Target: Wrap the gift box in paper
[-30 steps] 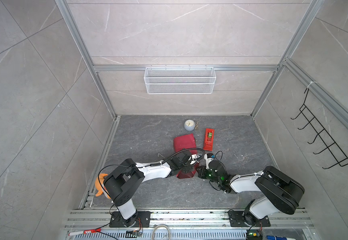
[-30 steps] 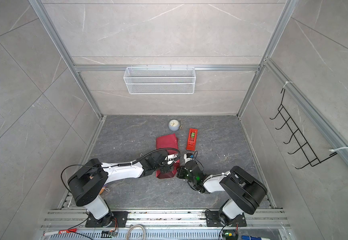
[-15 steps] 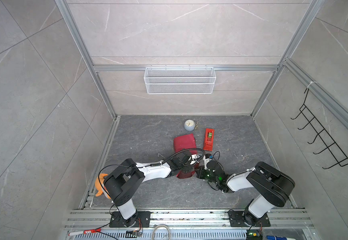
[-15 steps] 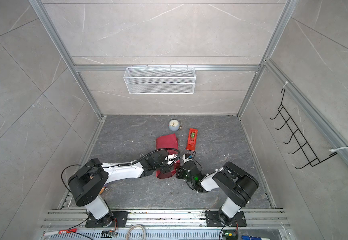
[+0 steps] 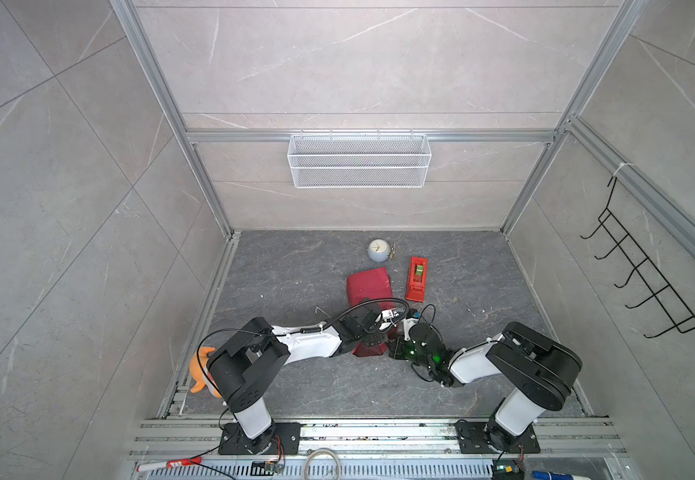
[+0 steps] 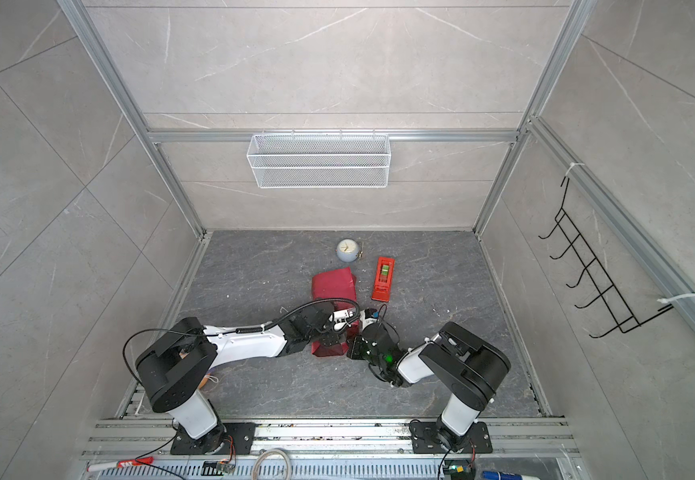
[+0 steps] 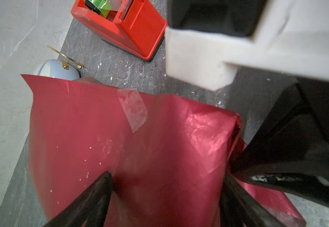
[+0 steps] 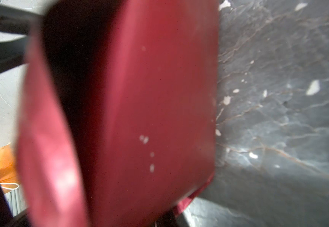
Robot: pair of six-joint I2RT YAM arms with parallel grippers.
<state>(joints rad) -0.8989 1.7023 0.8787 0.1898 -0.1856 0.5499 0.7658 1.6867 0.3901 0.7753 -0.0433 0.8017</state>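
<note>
Left gripper point(image 7: 166, 176) stands spread wide right over the paper point(image 7: 120, 147), which lies folded into a bundle on the floor point(image 5: 296, 282). I see my right gripper point(image 7: 238, 170) closed against the paper's side fold. A tape strip point(image 7: 133, 110) crosses its far edge.

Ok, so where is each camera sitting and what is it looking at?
Top views: high overhead, looking down on the left arm, right arm, paper and tape dispenser.
Left wrist: on the left arm, facing the paper; its open left claw shows, and the right claw.
Right wrist: on the right arm, close against the paper; blurry, no claw clear.
Shared: every view shows the paper.
</note>
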